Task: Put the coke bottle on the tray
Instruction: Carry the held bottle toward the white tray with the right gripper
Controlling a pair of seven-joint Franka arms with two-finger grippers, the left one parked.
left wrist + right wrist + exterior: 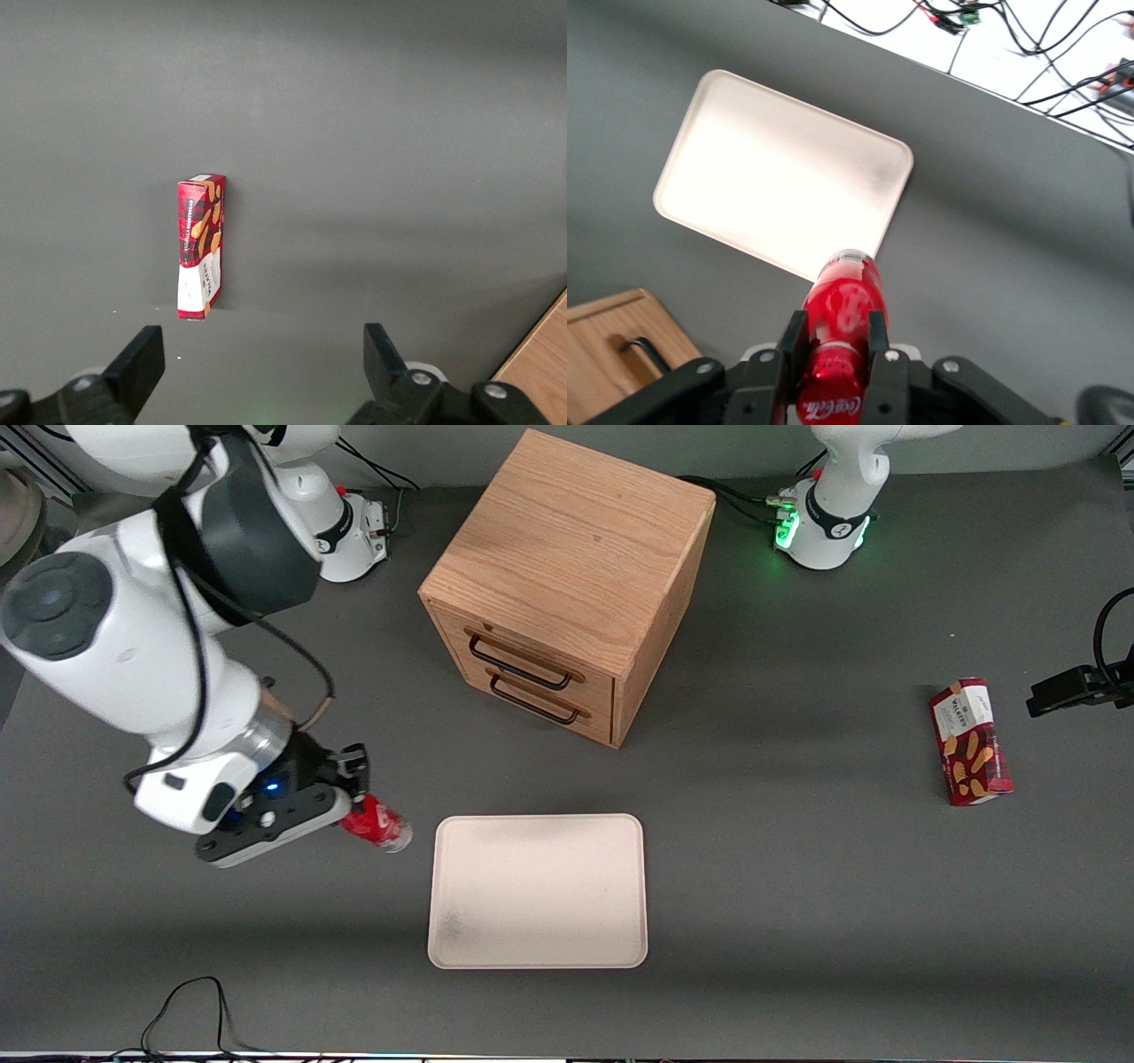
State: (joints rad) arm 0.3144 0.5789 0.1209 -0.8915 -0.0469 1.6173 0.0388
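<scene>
My right gripper [354, 795] is shut on the coke bottle [379, 824], a tiny red bottle with white script, and holds it tilted above the table just beside the tray [538, 890], toward the working arm's end. In the right wrist view the fingers [792, 341] clamp the coke bottle [846, 297] near its red cap, its base pointing toward the cream-white tray [780, 173]. The tray holds nothing.
A wooden two-drawer cabinet [567, 580] stands farther from the front camera than the tray, drawers shut. A red biscuit box [970, 741] lies toward the parked arm's end, also in the left wrist view [202, 245]. Cables [190, 1010] lie at the table's near edge.
</scene>
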